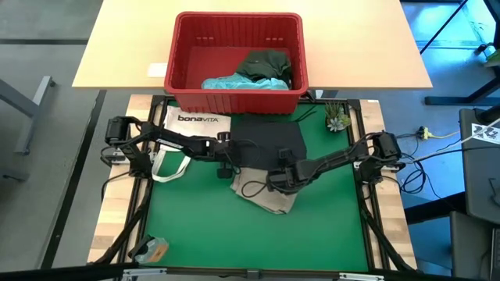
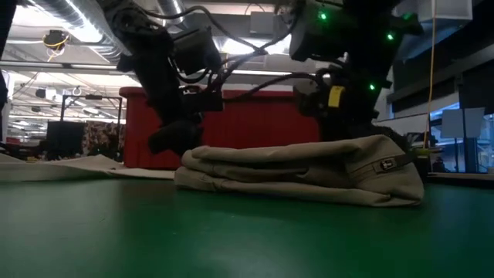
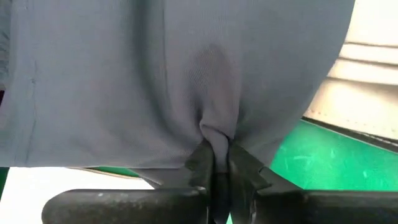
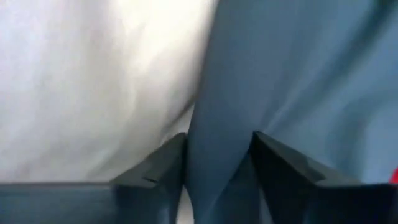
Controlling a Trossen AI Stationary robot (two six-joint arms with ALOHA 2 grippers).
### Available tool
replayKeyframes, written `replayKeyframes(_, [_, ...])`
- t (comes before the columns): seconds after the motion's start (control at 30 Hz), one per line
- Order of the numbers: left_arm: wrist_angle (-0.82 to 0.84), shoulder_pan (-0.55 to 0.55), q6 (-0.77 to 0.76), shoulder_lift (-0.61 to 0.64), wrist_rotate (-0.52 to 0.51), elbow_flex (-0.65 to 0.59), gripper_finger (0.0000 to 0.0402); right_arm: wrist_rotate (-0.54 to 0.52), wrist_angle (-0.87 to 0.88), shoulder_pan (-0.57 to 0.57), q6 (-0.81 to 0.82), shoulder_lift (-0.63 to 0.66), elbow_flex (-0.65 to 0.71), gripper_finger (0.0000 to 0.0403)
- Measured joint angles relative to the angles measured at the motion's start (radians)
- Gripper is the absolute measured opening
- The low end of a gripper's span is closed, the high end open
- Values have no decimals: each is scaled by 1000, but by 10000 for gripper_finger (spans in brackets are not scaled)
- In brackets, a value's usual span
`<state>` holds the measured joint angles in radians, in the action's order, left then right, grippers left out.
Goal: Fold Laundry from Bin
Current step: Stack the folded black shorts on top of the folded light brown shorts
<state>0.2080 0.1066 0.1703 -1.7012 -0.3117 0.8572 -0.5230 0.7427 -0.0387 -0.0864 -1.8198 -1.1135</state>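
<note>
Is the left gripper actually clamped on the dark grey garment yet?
Yes: the left gripper is shut, a pinch of dark grey garment bunched between its fingers.
</note>
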Motion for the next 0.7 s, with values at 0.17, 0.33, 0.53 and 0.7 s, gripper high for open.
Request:
replayKeyframes(0.17, [7, 0, 0, 0, -1, 13, 17, -1, 57, 0, 1, 0, -40, 101])
replayKeyframes(0.33, [28, 0, 0, 0, 0, 24, 15, -7, 96, 0, 1, 0, -54, 51])
replayKeyframes(0.53, [45, 0, 0, 0, 0, 42, 15, -7, 99, 0, 3, 0, -54, 10])
replayKeyframes(0.7, [172, 0, 22, 0, -19, 124, 13, -11, 143, 0, 2, 0, -82, 7])
